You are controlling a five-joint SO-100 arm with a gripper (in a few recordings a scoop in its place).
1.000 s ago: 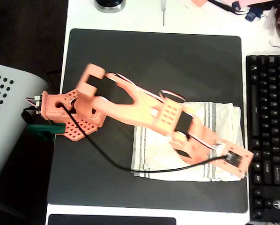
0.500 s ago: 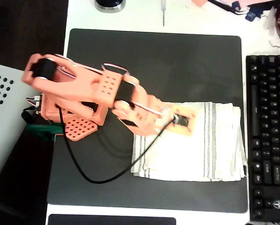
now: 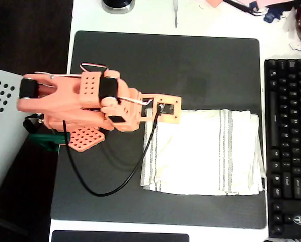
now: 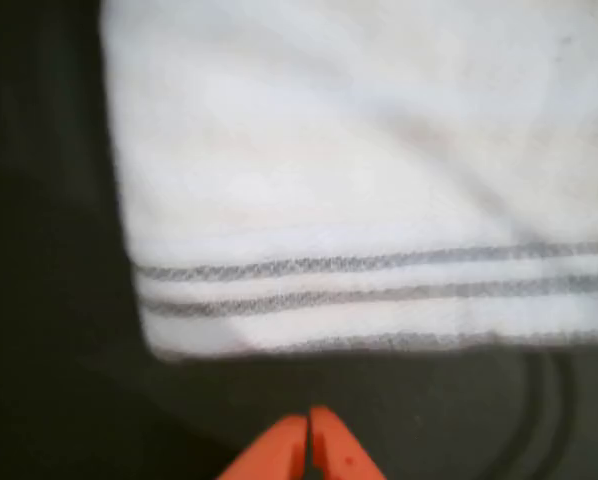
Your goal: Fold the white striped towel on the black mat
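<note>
- An orange robot arm [image 3: 85, 103] is seen from above, folded back near its base at the left of a large black mat [image 3: 191, 65] that lies on a white surface [image 3: 155, 17].
- A white striped towel [image 3: 206, 154] lies on the right half of the mat, in a neat, roughly rectangular shape with grey stripes near its left and right edges.
- Its right edge is close to a black keyboard [image 3: 289, 146] that sits just beside the mat.
- A second earlier the arm was stretched across the towel, with its tip near the lower right corner. Half a second ago it was drawn back to the towel's upper left part. It is now pulled in further, so that the tip hangs over the upper left corner.
- In the wrist view the claw [image 4: 309, 440] is pressed together with nothing between its orange tips, above bare mat just off the striped edge of the towel [image 4: 359, 180].
- Layered edges seem to show at the towel's right side, so a fold appears to have been laid already, though the blur makes this uncertain.
- The towel has been let go and lies flat. The withdrawal suggests that a fold has just been finished; whether another is wanted cannot be told.
</note>
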